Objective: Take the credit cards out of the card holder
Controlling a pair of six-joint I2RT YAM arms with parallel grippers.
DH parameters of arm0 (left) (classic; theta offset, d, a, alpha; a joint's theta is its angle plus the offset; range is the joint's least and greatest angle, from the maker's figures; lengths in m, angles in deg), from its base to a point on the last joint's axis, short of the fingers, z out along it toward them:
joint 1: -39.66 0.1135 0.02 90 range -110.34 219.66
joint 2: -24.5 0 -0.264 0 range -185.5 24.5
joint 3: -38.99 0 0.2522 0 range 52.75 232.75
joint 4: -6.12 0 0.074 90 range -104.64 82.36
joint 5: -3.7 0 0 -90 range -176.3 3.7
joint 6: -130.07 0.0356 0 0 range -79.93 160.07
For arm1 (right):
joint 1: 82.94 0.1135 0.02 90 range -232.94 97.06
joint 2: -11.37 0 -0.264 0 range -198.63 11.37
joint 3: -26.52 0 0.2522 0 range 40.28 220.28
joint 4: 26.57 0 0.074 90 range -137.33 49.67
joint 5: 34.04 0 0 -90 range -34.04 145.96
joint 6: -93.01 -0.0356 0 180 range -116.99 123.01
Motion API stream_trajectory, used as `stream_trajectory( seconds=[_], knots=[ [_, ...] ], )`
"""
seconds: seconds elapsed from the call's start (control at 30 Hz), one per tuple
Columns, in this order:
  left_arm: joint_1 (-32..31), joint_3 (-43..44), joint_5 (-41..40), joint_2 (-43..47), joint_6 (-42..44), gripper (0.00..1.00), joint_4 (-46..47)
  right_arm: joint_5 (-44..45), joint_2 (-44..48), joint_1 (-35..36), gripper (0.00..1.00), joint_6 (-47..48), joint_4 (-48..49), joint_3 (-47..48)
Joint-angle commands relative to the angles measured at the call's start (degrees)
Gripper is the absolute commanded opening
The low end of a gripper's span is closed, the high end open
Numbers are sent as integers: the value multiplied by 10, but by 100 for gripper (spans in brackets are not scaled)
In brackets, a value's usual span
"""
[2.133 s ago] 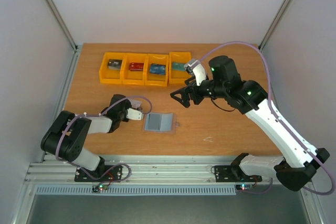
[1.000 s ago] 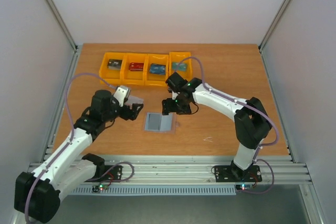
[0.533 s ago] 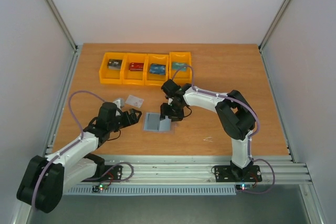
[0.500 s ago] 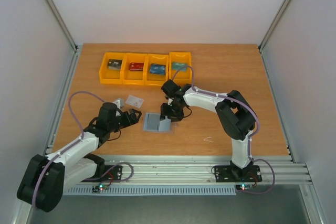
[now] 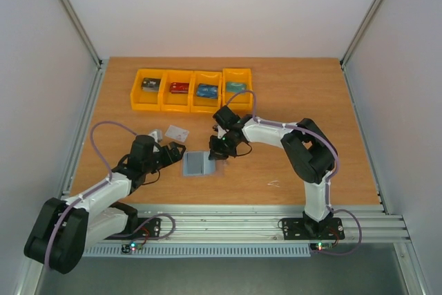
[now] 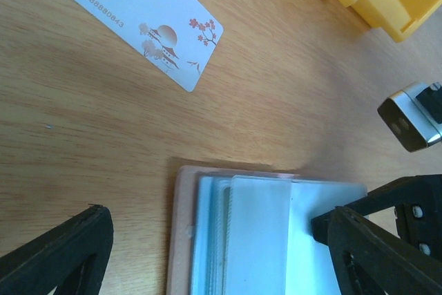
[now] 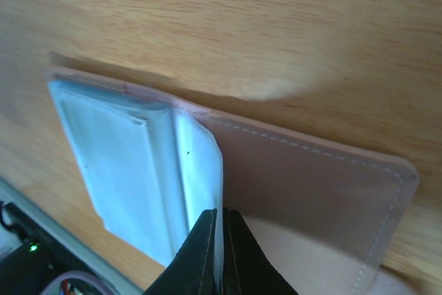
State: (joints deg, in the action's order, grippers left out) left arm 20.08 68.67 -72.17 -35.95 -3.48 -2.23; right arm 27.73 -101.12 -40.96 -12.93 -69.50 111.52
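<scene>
- One credit card point(image 6: 135, 22), white with small blossom marks, lies face up on the table point(image 5: 297, 101). It sits apart from the card holder point(image 6: 255, 240), on its far left side, so at least one card is out.
- The card holder lies near the middle of the table, on the near side of the row of orange bins point(image 5: 190, 90). Its left half is flat with the pale blue inside up. Its pinkish right cover lies flat too, and a pale blue inner leaf is lifted.
- Layered pale edges show inside the holder. They may be more cards or only pocket lips, and the view does not settle it. By my judgement the emptying is partly done, with the pockets yet to be checked.
- The right pincer point(image 7: 221, 236) is clamped tight on the raised edge of the holder's pale blue inner leaf, with a thin pale sheet between its tips.
- The left pincer point(image 6: 212, 222) stands wide apart at the holder's left edge. It holds nothing, and its fingers flank the holder without clearly touching it.
</scene>
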Motion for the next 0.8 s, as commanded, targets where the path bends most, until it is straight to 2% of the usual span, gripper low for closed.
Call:
stream_trajectory(
  seconds=[0.0, 0.1, 0.2, 0.27, 0.37, 0.47, 0.67, 0.77],
  knots=[
    [2, 5, 10, 18, 10, 86, 39, -46, 38, -13, 1, 25, 48, 1],
    [6, 19, 48, 40, 36, 86, 43, -57, 81, -19, 1, 71, 30, 16],
    [11, 64, 128, 69, 92, 87, 41, -66, 121, -19, 1, 139, -11, 31],
    [11, 111, 177, 90, 166, 88, 2, -73, 147, -20, 1, 180, -37, 38],
    [12, 171, 203, 120, 237, 91, -77, -84, 192, -20, 1, 227, -81, 65],
    [12, 203, 233, 148, 259, 92, -114, -94, 230, -20, 1, 272, -141, 115],
    [14, 237, 279, 208, 267, 95, -127, -129, 296, -20, 1, 337, -236, 222],
    [17, 281, 295, 216, 305, 97, -155, -137, 316, -19, 1, 355, -269, 272]
  ],
)
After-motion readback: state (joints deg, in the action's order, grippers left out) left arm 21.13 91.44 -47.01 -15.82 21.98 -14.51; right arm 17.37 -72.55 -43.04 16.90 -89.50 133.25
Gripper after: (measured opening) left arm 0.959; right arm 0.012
